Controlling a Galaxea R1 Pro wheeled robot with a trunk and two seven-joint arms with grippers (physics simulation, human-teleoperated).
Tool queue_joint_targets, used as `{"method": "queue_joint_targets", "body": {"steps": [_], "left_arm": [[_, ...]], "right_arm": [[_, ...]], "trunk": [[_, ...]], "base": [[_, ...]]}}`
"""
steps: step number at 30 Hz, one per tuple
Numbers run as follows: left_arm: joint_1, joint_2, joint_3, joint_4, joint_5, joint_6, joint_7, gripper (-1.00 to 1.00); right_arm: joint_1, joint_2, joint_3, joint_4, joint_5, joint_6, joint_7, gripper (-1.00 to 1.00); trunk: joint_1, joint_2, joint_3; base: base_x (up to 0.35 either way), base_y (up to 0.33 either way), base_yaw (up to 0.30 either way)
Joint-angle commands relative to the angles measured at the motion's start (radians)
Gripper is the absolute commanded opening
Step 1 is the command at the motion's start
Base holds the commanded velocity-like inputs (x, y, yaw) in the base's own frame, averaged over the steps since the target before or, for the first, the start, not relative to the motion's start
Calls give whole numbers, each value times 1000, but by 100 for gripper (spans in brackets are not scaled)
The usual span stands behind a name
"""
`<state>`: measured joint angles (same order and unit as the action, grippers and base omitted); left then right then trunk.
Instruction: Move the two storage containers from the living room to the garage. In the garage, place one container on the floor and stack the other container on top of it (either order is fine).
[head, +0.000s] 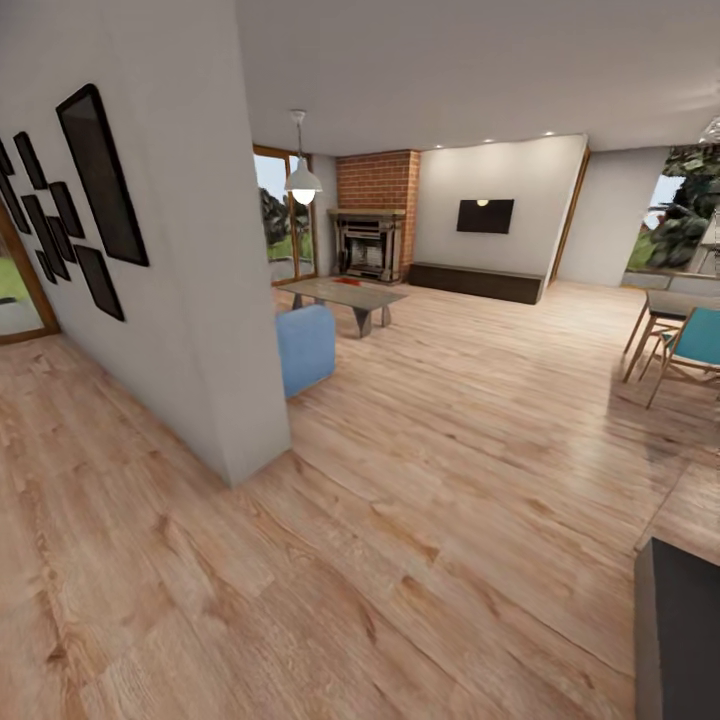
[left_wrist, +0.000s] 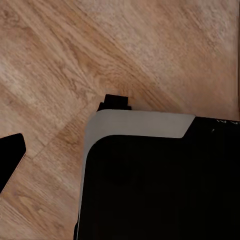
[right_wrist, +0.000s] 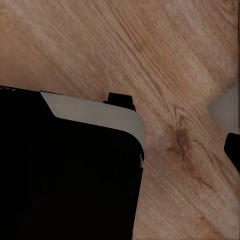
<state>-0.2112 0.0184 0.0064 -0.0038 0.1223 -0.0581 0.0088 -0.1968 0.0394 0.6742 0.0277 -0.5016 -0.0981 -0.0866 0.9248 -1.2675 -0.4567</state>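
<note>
One white partition wall (head: 190, 250) before blue sofa (head: 306, 347), brick fireplace (head: 375, 215).

The living room (head: 470, 330) lies ahead: light wood plank flooring and cream walls, with a red brick fireplace (head: 375, 215) at about twelve o'clock. A blue sofa end (head: 305, 348) juts out at eleven o'clock.

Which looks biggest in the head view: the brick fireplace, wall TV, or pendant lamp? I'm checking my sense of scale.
1. Brick fireplace
2. Wall TV
3. Pendant lamp; it hangs nearer the camera, so true size is unsure.
</note>
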Motion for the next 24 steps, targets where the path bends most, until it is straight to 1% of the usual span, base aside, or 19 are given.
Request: {"method": "queue_joint_targets", "body": {"steps": [1, 16, 19, 24], "left_arm": [[-1, 0, 0, 1, 8, -3, 0, 100], [-1, 0, 0, 1, 8, -3, 0, 100], [-1, 0, 0, 1, 8, -3, 0, 100], [-1, 0, 0, 1, 8, -3, 0, 100]], "right_arm": [[-1, 1, 8, 3, -10, -5, -1, 100], [-1, 1, 8, 3, -18, -7, -1, 100], [-1, 1, 8, 3, -18, -6, -1, 100], [-1, 1, 8, 3, -17, -6, -1, 100]], "trunk": [[1, 0, -1], [1, 0, 5], [1, 0, 6], [1, 0, 6]], "base": [[321, 0, -171], [321, 0, -234], [321, 0, -119], [321, 0, -18]]}}
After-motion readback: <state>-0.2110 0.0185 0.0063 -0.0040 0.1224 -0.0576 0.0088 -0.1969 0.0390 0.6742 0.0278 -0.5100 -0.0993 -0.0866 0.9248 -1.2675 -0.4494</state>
